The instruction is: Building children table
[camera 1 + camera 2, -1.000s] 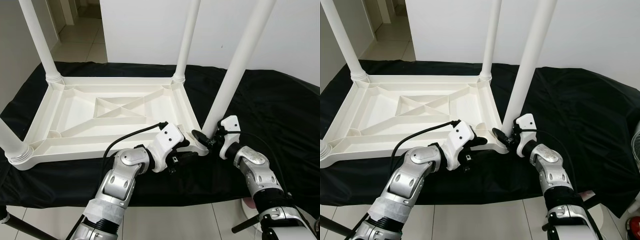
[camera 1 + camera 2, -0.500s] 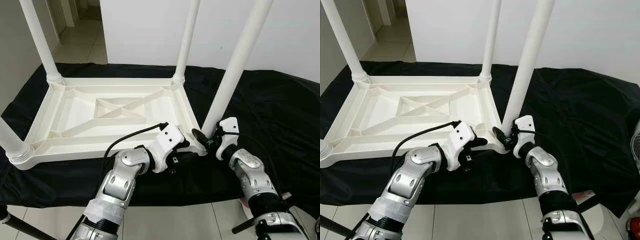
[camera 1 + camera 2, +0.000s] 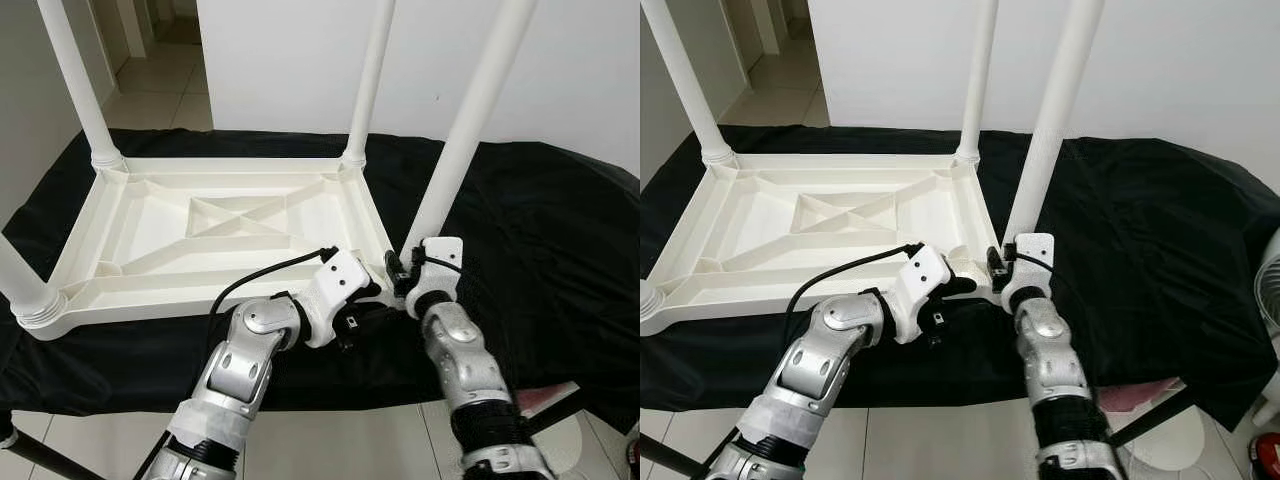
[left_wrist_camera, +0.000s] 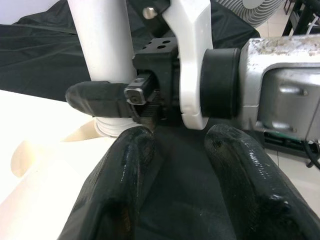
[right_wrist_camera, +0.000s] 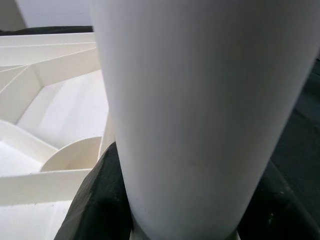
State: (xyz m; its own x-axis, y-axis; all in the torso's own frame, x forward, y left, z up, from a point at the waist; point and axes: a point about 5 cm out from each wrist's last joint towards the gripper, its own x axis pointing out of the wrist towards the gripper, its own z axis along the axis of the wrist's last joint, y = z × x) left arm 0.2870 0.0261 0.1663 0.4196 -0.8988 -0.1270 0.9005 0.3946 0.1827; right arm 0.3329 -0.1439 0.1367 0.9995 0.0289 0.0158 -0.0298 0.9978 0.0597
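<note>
A white plastic children's table [image 3: 150, 215] lies upside down on a black cloth, with its legs standing upright. My right gripper [image 3: 405, 270] is at the base of the near-right leg [image 3: 455, 160], shut around it where it enters the corner socket. In the right wrist view the leg [image 5: 200, 100] stands between the black fingers [image 5: 95, 200]. My left gripper [image 3: 372, 300] rests low at the same table corner, just left of the right one. Its fingers [image 4: 125, 175] are apart, with only black cloth between them.
The black cloth [image 3: 540, 220] covers the work surface, and its front edge drops to a tiled floor. Three other legs rise at the far left [image 3: 75, 80], far right [image 3: 370, 80] and near left [image 3: 20, 280]. A white fan [image 3: 1265, 290] stands at the right.
My right forearm has swung inward, and its gripper has drawn in closer around the leg base. The left arm has stayed put.
</note>
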